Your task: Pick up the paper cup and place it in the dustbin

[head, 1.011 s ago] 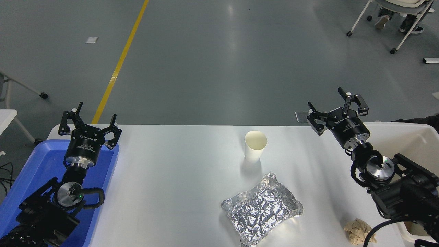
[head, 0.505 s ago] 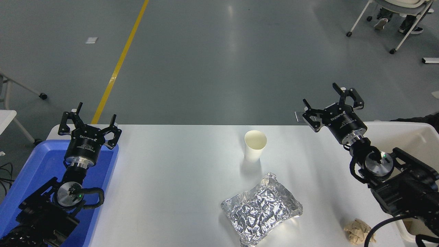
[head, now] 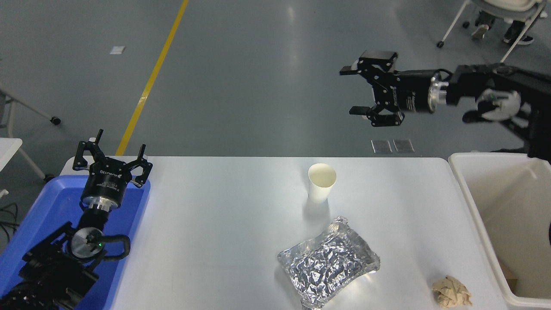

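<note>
Standing upright near the far edge of the white table [head: 224,224], the paper cup [head: 321,183] is untouched — crumpled foil [head: 329,262] lies just in front of it. The right gripper [head: 355,90] is held high, well apart from the cup, fingers spread wide — the dustbin [head: 473,211] sits at the table's right end. The left gripper [head: 112,153] is parked over the blue tray [head: 38,215], also spread open.
</note>
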